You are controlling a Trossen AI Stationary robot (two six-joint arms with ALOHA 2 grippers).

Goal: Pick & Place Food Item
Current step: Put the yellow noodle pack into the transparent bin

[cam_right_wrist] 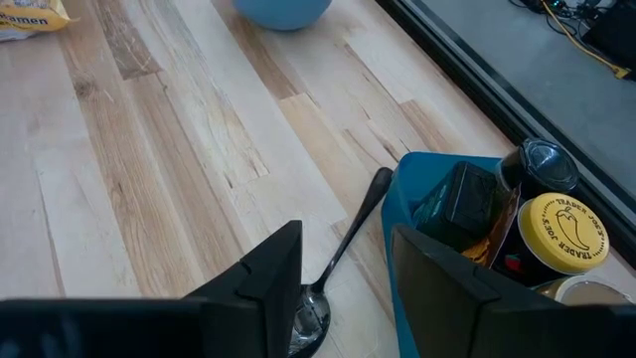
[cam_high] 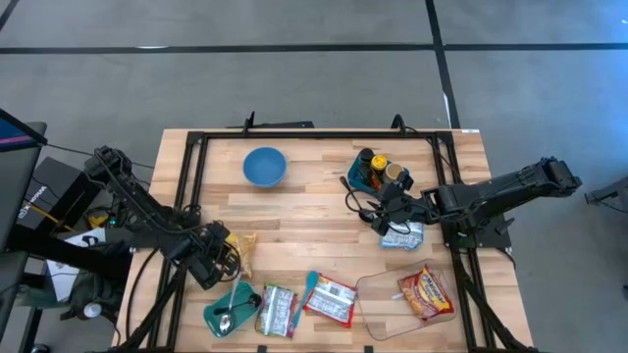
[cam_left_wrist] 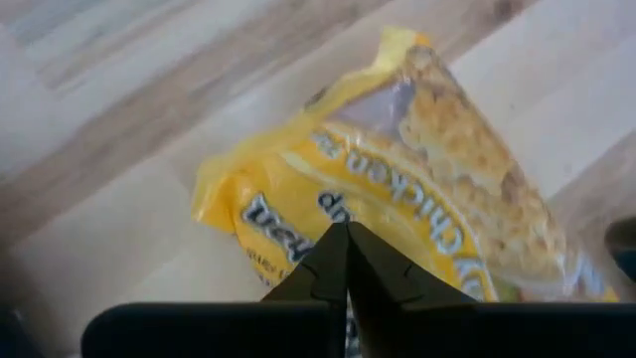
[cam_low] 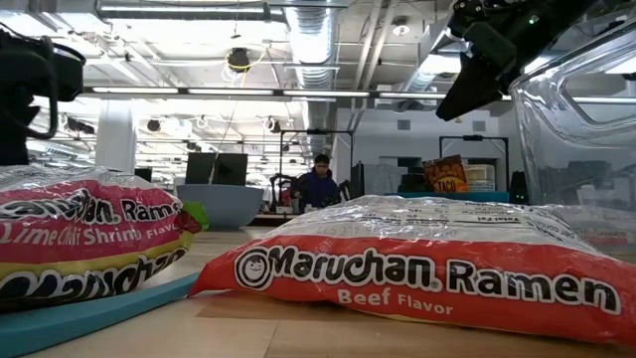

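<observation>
Yellow chicken ramen pack (cam_high: 242,253) at lower left of the high view, long axis running top to bottom, left gripper (cam_high: 211,257) closed beside it (holding nothing seen), right gripper (cam_high: 376,206) half open over a spoon (cam_right_wrist: 343,242), blue tray (cam_right_wrist: 422,288) holding bottles, clear container (cam_high: 407,297) holding a ramen pack (cam_high: 425,292).

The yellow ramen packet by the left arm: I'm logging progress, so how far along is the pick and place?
Done: nothing looks placed by the left arm yet; one red ramen packet already lies on the clear tray. In hand: the left gripper is shut at the yellow ramen packet, which still lies on the table. Left: grasping, lifting and placing it. The right gripper hangs open over a spoon.
</observation>
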